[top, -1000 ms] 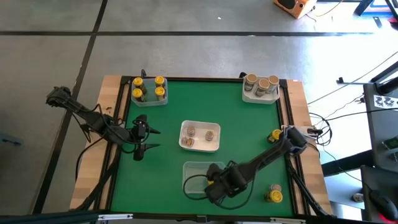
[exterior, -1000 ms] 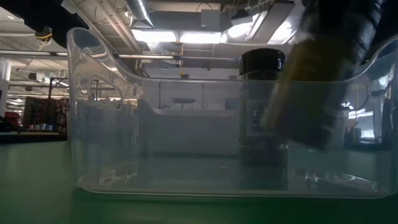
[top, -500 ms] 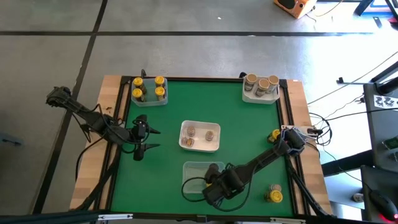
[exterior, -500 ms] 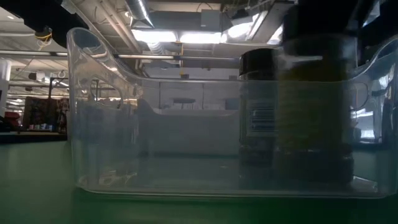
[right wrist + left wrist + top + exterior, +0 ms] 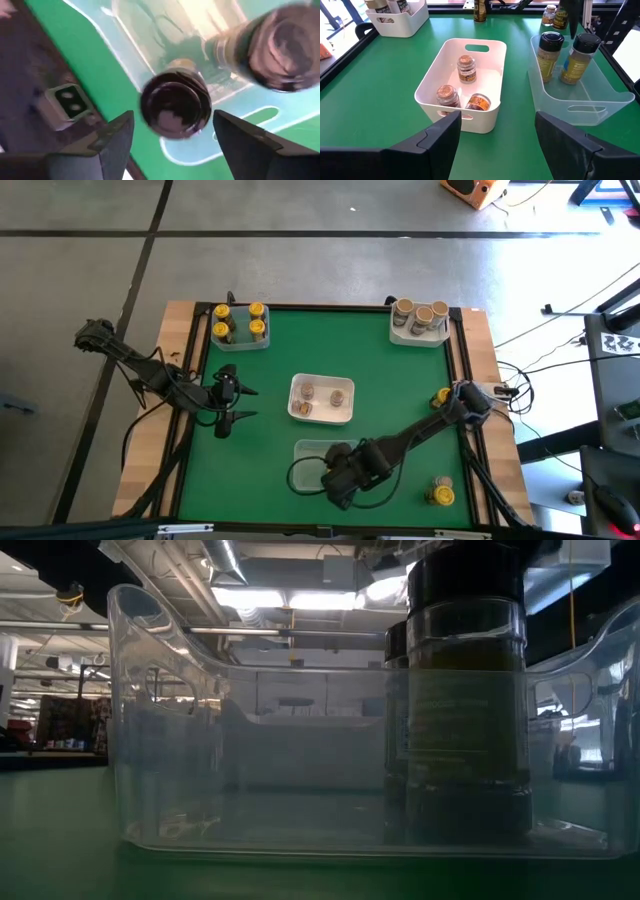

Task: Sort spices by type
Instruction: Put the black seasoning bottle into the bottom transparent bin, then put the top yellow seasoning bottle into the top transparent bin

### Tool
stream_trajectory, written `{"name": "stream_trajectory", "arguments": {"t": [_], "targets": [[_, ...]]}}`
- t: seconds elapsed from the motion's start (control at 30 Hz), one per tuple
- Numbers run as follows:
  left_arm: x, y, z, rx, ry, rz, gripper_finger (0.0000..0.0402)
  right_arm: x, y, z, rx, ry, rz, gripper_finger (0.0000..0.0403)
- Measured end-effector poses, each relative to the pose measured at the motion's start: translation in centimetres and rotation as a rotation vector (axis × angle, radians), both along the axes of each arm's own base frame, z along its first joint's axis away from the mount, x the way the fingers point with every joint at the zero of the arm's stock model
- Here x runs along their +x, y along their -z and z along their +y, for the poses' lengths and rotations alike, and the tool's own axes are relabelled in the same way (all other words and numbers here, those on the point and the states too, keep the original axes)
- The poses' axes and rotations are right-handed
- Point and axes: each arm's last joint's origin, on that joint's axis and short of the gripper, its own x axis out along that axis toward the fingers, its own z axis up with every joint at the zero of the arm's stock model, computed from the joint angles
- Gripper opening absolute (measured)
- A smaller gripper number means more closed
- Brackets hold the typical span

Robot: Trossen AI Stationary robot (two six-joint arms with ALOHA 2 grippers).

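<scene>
Spices with black lids (image 5: pixel 547 52) sit nearest the desk's front edge. Two of them stand upright side by side in the clear bin (image 5: pixel 580 107), evidently the place chosen for that type. The right gripper (image 5: pixel 173 115) hangs just above one of them, its fingers (image 5: pixel 115 137) spread wider than the lid and gripping nothing, which reads as a jar just set down.

Toward the right edge, three jars are unsorted:
- a yellow-lidded one (image 5: pixel 440 496) with a paler-lidded one (image 5: pixel 441 481) just beside it
- another yellow one (image 5: pixel 443 397) farther back

At mid-desk, the white bin (image 5: pixel 470 120) holds three grey-brown-lidded jars (image 5: pixel 466 67), one of which appears tipped over. The left gripper (image 5: pixel 232 402) waits at the left side, fingers apart and empty.

At the far left corner, four yellow-lidded jars (image 5: pixel 238 322) share a clear bin. At the far right corner, a white bin (image 5: pixel 396 336) holds at least three tan-lidded ones (image 5: pixel 421 314).
</scene>
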Motion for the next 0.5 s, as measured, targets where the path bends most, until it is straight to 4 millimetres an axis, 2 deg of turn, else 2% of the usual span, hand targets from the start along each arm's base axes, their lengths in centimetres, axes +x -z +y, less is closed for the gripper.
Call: {"name": "stream_trajectory", "arguments": {"t": [0.13,0.3,0.43,0.5], "targets": [[0.0,0.0,0.0,0.0,0.0,0.0,0.0251,-1.3,-2.6,-0.6,-0.014,0.025,-0.036,0.0275],[0.0,0.0,0.0,0.001,0.0,0.001,0.0251,-4.6,-5.2,-1.5,-0.117,0.103,0.037,0.0262],[0.0,0.0,0.0,0.001,0.0,0.002,0.0251,-7.3,-6.5,-2.6,-0.28,0.197,0.123,0.0248],[0.0,0.0,0.0,0.002,0.0,0.003,0.0251,-7.6,-6.7,-2.8,-0.287,0.213,0.068,0.0242]]}}
